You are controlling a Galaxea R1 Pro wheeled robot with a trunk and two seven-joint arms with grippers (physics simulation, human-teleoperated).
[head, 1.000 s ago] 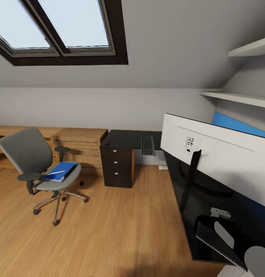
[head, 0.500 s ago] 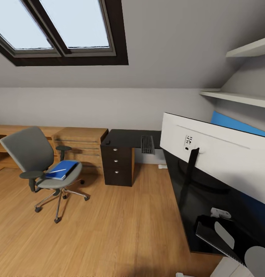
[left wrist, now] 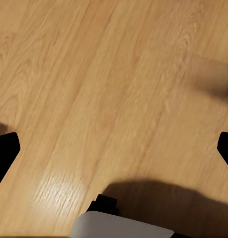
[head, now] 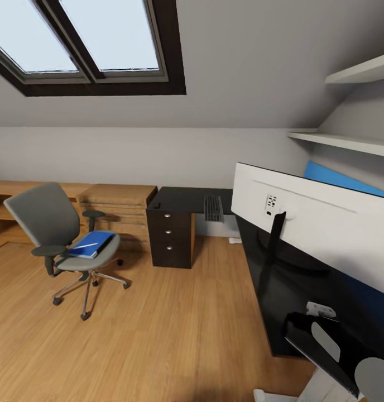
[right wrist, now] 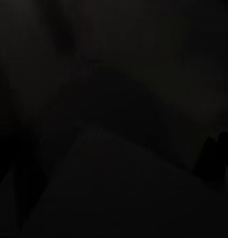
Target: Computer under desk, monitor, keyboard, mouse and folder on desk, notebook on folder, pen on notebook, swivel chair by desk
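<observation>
On chair seat, well left of bench (head: 186, 199): folder (head: 91, 244) flat on swivel chair (head: 63, 237), pen (head: 85, 245) on top | folder likely light, stiff, slick; pinch an overhanging edge; pen may roll off; chair may roll | left claw (left wrist: 114, 144) fingertips wide apart, empty, over floor (left wrist: 94, 74); right claw: cannot tell

One swivel chair (head: 58, 234), one folder (head: 91, 244), one keyboard (head: 213, 208), one monitor (head: 320, 223), one black desk (head: 178, 200), two shelves (head: 348, 142).
</observation>
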